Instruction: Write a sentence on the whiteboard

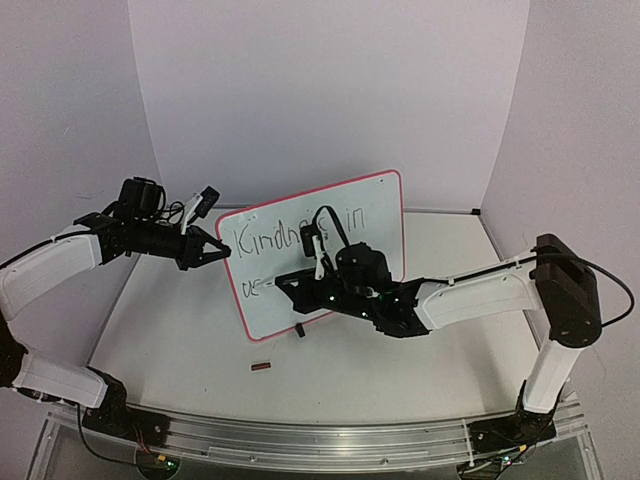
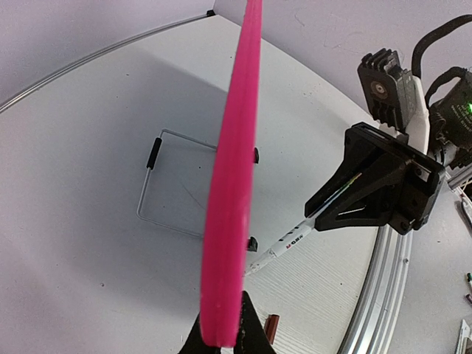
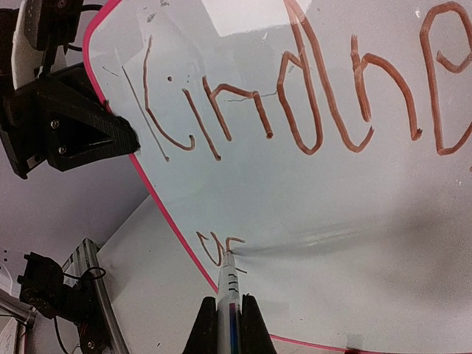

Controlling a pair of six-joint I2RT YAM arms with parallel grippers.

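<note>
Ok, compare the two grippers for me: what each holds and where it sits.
The left gripper clamps the whiteboard by its red rim; the right gripper grips a marker. The left one sits beside the board, the right one in front, marker tip touching its lower part. Both are shut.

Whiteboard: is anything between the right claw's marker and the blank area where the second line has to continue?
Nothing visible does. The marker tip touches the whiteboard at the second line's first letters, and the surface past them is bare. The left claw only clamps the board's left edge.
</note>
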